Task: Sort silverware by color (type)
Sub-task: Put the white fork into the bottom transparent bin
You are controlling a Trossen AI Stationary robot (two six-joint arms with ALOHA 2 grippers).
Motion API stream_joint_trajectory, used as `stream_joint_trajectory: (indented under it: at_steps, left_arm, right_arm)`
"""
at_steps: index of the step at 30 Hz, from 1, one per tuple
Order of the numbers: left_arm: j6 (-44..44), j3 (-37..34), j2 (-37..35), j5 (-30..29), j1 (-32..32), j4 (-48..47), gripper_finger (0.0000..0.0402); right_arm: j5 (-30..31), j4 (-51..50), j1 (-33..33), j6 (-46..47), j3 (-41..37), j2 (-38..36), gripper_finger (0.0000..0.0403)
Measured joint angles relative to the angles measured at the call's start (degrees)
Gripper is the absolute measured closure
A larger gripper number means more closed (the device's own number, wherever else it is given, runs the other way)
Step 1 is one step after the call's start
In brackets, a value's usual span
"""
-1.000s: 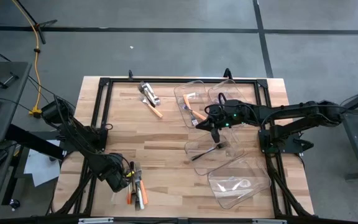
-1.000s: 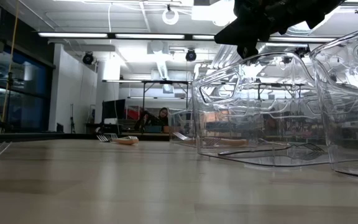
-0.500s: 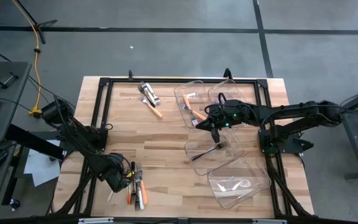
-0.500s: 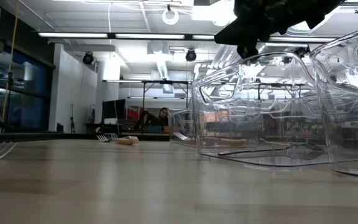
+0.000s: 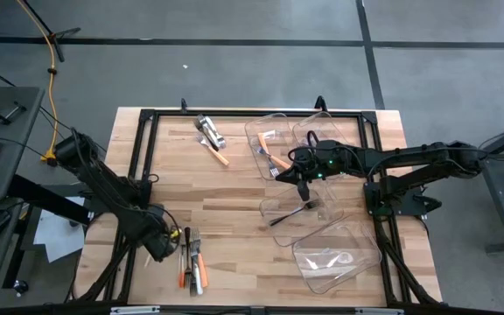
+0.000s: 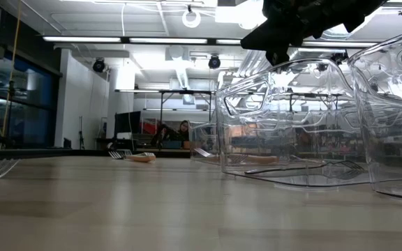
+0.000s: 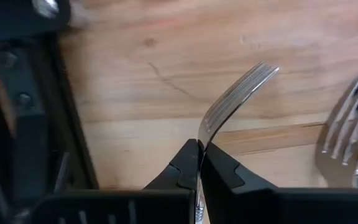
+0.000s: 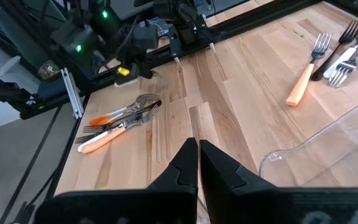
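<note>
**Silverware table: lower-left pile, bins at right**

Left gripper point(image 7: 199, 163): clamped on a metal fork point(image 7: 232, 102), lower left of the high view beside the silverware pile point(image 5: 192, 261). Right gripper point(image 5: 304, 186): shut, empty, above clear bins point(image 5: 335, 255). More pieces point(image 5: 211, 136) lie upper centre.

The table point(image 5: 234, 197) is pale wood in long planks, with a black frame point(image 5: 144, 144) along its edges. Both arms are black; the left gripper point(image 7: 199, 163) is black too, and the fork point(image 7: 235, 102) between its fingers is plain silver. The pile of cutlery point(image 5: 191, 261) near the table's front shows orange, white and silver handles. A fork point(image 8: 308, 70) farther off has an orange handle and a silver head. The bins point(image 5: 335, 255) are clear plastic. The floor point(image 5: 234, 70) is grey.
</note>
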Motion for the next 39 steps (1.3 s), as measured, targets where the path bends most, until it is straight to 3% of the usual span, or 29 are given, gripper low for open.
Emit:
stream_joint_trajectory:
  at_steps: [5, 11, 16, 20, 24, 30, 34, 39]
  left_arm:
    - [1.4, 0.1, -7.5, -8.6, 1.5, -1.6, 0.0401]
    - [7.1, 1.1, -17.2, -30.1, 5.6, -1.4, 0.0401]
    - [22.6, 4.1, -23.3, -49.1, 11.9, -0.5, 0.0401]
    - [40.4, 5.6, -27.4, -55.8, 19.0, 7.5, 0.0401]
    - [64.3, 5.6, -29.6, -54.7, 26.1, 24.8, 0.0401]
    - [95.7, 5.6, -27.9, -39.0, 35.8, 53.7, 0.0401]
    - [107.7, 5.6, -24.6, -30.4, 40.1, 66.1, 0.0401]
    - [114.2, 5.6, -19.7, -20.7, 43.6, 75.3, 0.0401]
  right_arm:
    - [0.0, 0.0, 0.0, -0.5, 0.0, 0.0, 0.0402]
    - [0.1, 0.0, 0.0, -1.2, 0.0, 0.0, 0.0402]
    - [0.1, 0.0, 0.0, -1.4, 0.0, 0.0, 0.0402]
    - [0.1, 0.0, 0.0, -1.4, 0.0, 0.0, 0.0402]
    - [0.4, 1.0, 0.0, -0.9, 0.0, 0.0, 0.0402]
    - [0.6, 7.2, 0.0, -0.8, 0.0, 0.0, 0.0402]
    - [0.6, 11.7, 0.1, -0.6, 0.0, 0.0, 0.0402]
    - [0.7, 16.7, 1.1, 1.1, 0.0, 0.0, 0.0402]
